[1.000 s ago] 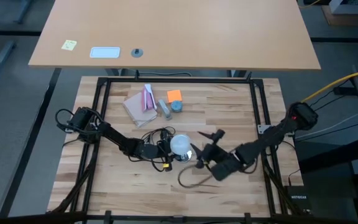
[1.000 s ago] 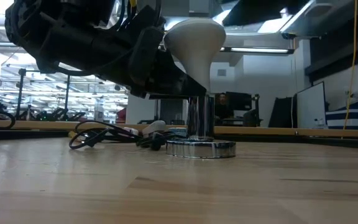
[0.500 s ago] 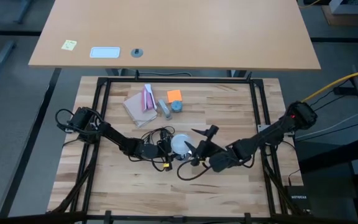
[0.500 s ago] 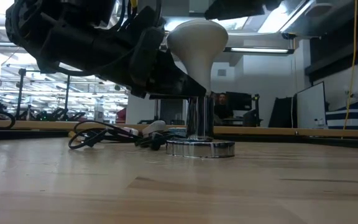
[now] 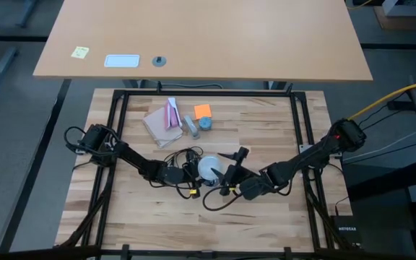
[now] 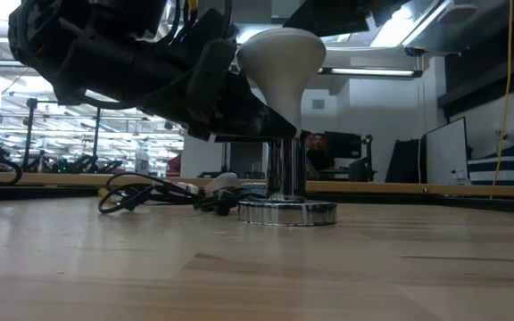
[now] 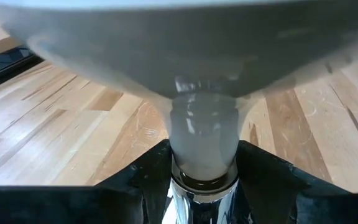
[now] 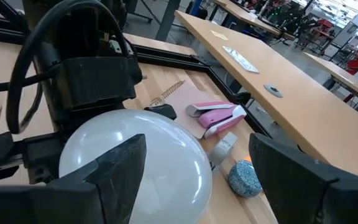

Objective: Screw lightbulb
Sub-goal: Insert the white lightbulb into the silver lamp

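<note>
Wooden table (image 5: 150,202), open workshop behind. Lightbulb (image 5: 209,168) stands upright mid-table in its socket (image 6: 286,212). My left gripper (image 5: 186,172) clamps the socket stem; my right gripper (image 5: 228,175), fingers spread, is above and to the right of the globe. Plan: close gently, turn level, avoid cross-threading.

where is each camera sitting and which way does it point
High: above the table, facing straight down; shows both arms, the lightbulb between them.
Low: at tabletop height, facing level; left arm beside the socket.
Left wrist: faces the bulb's neck past its own fingers.
Right wrist: faces the globe between its open fingers.
All four share the lightbulb.
</note>
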Controlling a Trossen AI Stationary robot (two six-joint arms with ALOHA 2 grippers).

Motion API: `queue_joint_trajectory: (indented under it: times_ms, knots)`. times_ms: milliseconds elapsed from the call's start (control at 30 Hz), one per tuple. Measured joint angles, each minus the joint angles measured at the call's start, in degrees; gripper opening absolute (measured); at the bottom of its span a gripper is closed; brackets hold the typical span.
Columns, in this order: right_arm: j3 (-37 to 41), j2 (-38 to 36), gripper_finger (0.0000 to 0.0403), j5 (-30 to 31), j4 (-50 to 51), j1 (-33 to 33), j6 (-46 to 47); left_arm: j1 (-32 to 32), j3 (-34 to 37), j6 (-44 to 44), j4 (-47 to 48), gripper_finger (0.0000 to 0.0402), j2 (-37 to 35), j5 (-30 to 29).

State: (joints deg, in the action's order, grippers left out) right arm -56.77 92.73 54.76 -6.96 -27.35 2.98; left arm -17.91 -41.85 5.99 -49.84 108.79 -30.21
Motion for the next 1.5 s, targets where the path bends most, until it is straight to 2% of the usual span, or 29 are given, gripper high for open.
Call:
queue_joint_trajectory:
  times_ms: [300,633,833,1033,1133,1367,1500]
  knots:
    - [0.0,0.02,0.0291,-0.33,0.31,0.0,0.0,0.0,-0.02,4.0,-0.52,0.0171,0.0,-0.01]
    - [0.07,0.07,0.0291,-0.35,0.46,0.0,0.0,0.0,-0.04,4.06,-0.44,0.0171,0.0,-0.01]
    - [0.09,0.11,0.0291,-0.37,0.46,0.0,0.0,-0.11,-0.04,-1.92,-0.11,0.0171,0.0,-0.05]
    - [0.11,0.11,0.0291,-0.4,0.39,0.0,-0.02,-0.11,-0.04,-1.35,-0.06,0.0172,0.0,-0.05]
    - [0.13,0.13,0.0291,-0.4,0.15,0.0,-0.04,-0.11,-0.04,0.77,0.02,0.0184,0.0,-0.05]
    - [0.15,0.15,0.0291,-0.42,0.02,0.0,-0.07,-0.14,-0.04,2.37,0.0,0.0245,0.0,-0.57]
    - [0.15,0.15,0.0291,-0.42,0.0,0.0,-0.07,-0.81,-0.04,1.65,-0.86,0.0257,0.0,-0.57]
